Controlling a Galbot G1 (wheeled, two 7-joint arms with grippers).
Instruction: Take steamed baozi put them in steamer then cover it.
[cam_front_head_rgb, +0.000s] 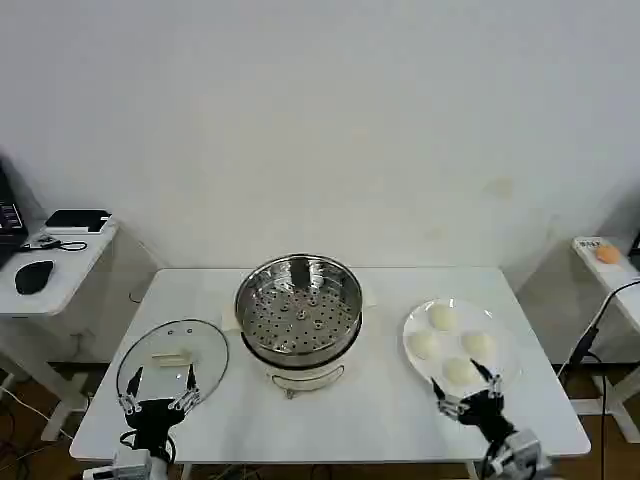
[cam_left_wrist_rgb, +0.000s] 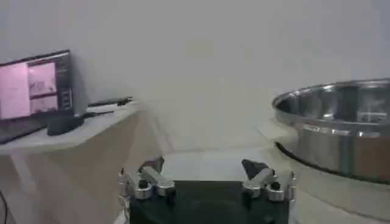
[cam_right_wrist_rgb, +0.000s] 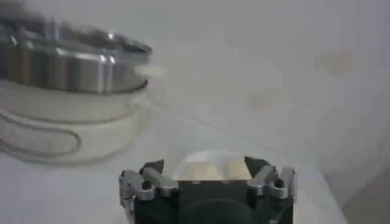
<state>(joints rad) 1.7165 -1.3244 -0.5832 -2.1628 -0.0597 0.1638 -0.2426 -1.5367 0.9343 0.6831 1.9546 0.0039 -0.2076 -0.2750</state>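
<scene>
Head view: right gripper (cam_front_head_rgb: 466, 394) spread over the nearest of four smooth, cream steamed baozi (cam_front_head_rgb: 461, 371) on a flat white plate (cam_front_head_rgb: 412, 322), not yet lined up for a grab. Shiny perforated steamer (cam_front_head_rgb: 298, 308) mid-table, uncovered for loading. Left gripper (cam_front_head_rgb: 157, 391) spread at the near rim of the clear glass cover (cam_front_head_rgb: 172, 355).

Left wrist view: open jaws, steel steamer wall (cam_left_wrist_rgb: 341, 131) close by.

Right wrist view: jaws apart, rounded buns beyond them.

Cream-white baozi (cam_front_head_rgb: 442, 317); shiny silver steamer (cam_front_head_rgb: 298, 306) with perforated tray.
</scene>
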